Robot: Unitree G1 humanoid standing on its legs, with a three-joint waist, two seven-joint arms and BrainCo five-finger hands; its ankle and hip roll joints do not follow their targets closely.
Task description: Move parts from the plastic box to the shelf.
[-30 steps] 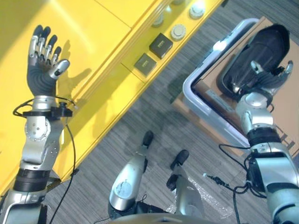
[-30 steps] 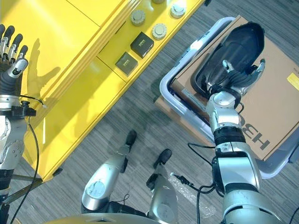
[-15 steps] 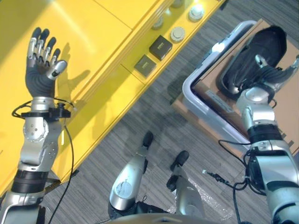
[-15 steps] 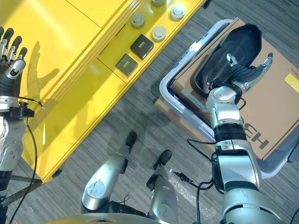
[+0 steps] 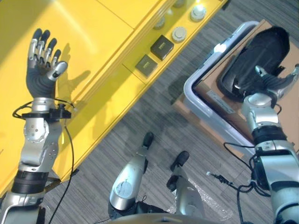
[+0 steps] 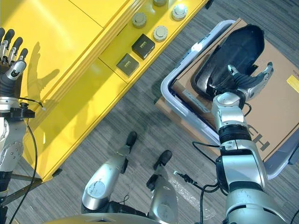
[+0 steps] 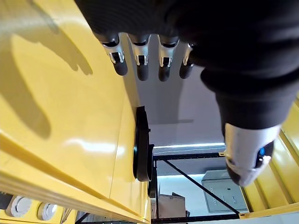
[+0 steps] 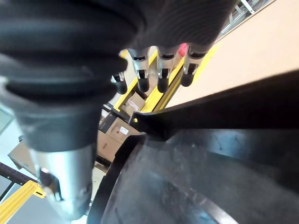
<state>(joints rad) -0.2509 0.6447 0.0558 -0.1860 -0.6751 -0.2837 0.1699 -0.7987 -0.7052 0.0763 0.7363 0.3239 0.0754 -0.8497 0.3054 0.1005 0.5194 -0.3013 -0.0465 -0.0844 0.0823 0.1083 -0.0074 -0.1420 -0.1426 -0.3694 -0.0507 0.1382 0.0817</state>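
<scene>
Black, glossy moulded plastic part (image 6: 233, 53), long and dished, is lying on a flat brown cardboard box (image 6: 275, 88) inside the pale grey rounded plastic box (image 6: 175, 79). The right hand (image 6: 245, 83) is hovering over its near end, fingers spread and straight, gripping nothing. The left hand (image 5: 42, 65) is resting open-fingered above the smooth yellow shelf (image 5: 93, 42), where small dark square boxes (image 6: 143, 45) are sitting.

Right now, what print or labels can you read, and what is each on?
Cardboard box: large dark letters, partly hidden, not readable whole.
Small dark boxes on the yellow shelf: pale marks, too small to read.
White label on the cardboard box: too small to read.
</scene>
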